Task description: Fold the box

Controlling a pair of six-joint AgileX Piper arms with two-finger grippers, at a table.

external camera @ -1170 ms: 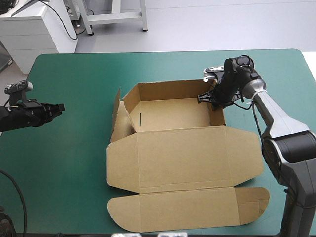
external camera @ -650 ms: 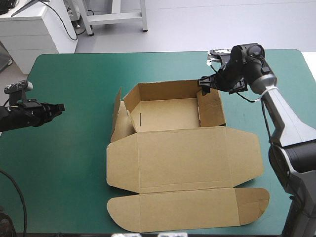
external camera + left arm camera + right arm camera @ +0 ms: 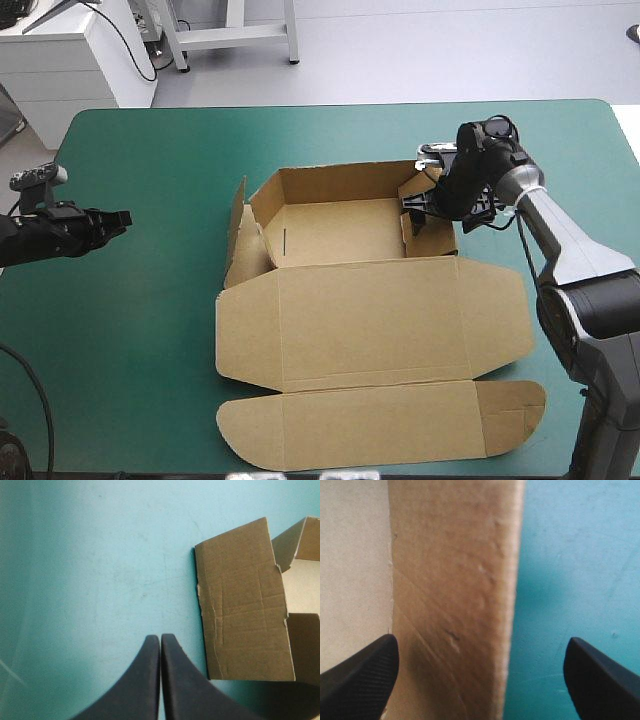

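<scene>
High view first: we've got the box (image 3: 370, 320) sitting mid-table (image 3: 150, 340). The tray part is toward the far edge with its walls up, and the lid lies flat toward the near edge. The tray's left flap leans outward. The right gripper (image 3: 418, 212) is down at the tray's right wall, right by a small flap that tips inward there. The left gripper (image 3: 118, 218) hangs near the table's left edge, well apart from the box.

Left wrist view: the fingers (image 3: 147, 680) are pressed together into one point with nothing between them, just bare teal-green cover underneath. Ahead and off to one side we see the box's creased end flap standing up, with a bit of the tray's inside beyond it.

Right wrist view: these fingers (image 3: 365, 675) are spread wide, and the brown wall stands in the gap, nearer to one finger than the other. The tray floor is on one side of the wall and teal-green cover on the other. We can't tell if either finger actually touches the board.
</scene>
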